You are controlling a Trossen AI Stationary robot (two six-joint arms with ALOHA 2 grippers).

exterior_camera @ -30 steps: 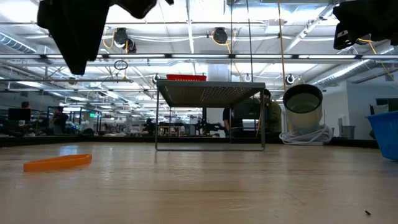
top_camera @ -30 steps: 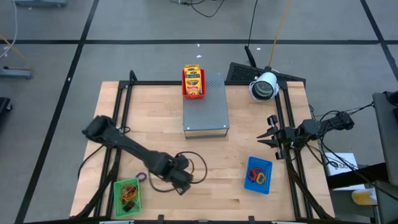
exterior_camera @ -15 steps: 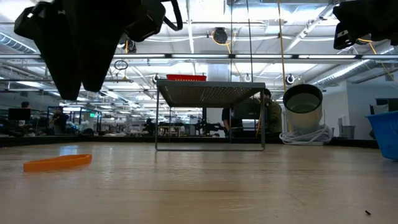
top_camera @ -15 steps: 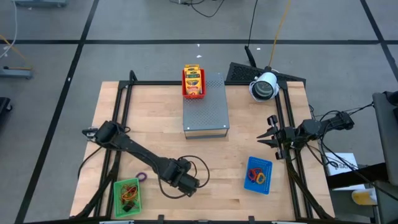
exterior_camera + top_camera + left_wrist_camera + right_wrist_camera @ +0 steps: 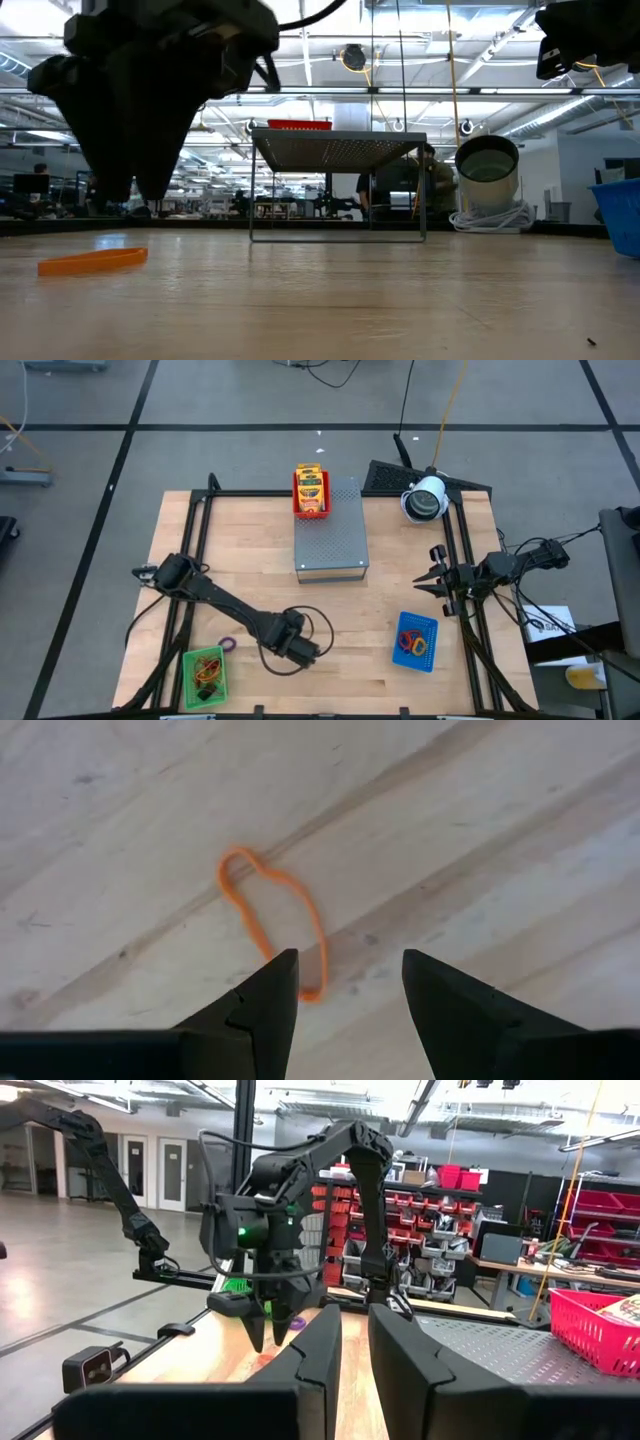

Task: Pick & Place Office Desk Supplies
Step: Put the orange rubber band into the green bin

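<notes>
**Operator:** Two grippers on the table. Where do you want me to look first?

**Technician:** Look at the left gripper [image 5: 303, 651]. You will find it over the near middle of the wooden table [image 5: 250, 540], pointing down at the boards. In the left wrist view its fingers [image 5: 262, 1010] stand apart with nothing between them. You see the orange rubber band [image 5: 275, 920] lying flat on the wood, its near end showing just in the gap at the fingertips. You can tell that the tips do not touch the band.

**Operator:** And the right gripper?

**Technician:** You see the right gripper [image 5: 436, 581] waiting at the table's right edge, well apart from the band. Its fingers [image 5: 325, 1355] sit close together with a narrow slit between them, and they hold nothing.

**Operator:** Where are the other supplies?

**Technician:** Check these positions:
- Green tray [image 5: 206, 674], near left corner: it holds mixed bands.
- Purple band [image 5: 227, 644]: on the wood just beside that tray.
- Blue tray [image 5: 416, 641], near right: it holds red and orange bands.
- Red tray [image 5: 311, 493]: it holds crayon packets and sits on the far end of the grey perforated box [image 5: 332, 536].
</notes>
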